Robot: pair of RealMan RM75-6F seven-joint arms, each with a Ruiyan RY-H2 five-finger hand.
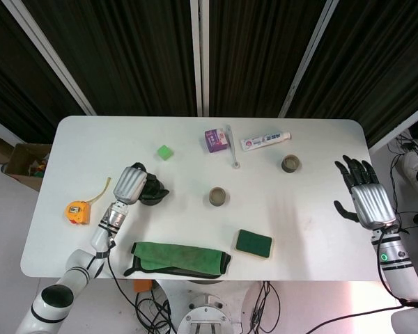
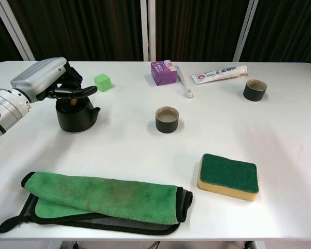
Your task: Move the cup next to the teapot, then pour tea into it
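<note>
Two cups on the table (image 2: 145, 150): one (image 2: 167, 119) mid-table looks filled, near the teapot (image 2: 75, 115) but apart from it; the other (image 2: 254, 90) sits far right by the toothpaste (image 2: 218, 74). My left hand (image 2: 47, 83) hangs over the teapot top, fingers still mostly curled around the handle, just starting to open; I judge it's letting go after the pour. Right hand (image 1: 364, 197) is parked past the right edge, fingers splayed, empty, out of the way. White tabletop, cloth (image 2: 101, 198) and sponge (image 2: 228, 176) at the front, dark slatted wall behind.
</note>
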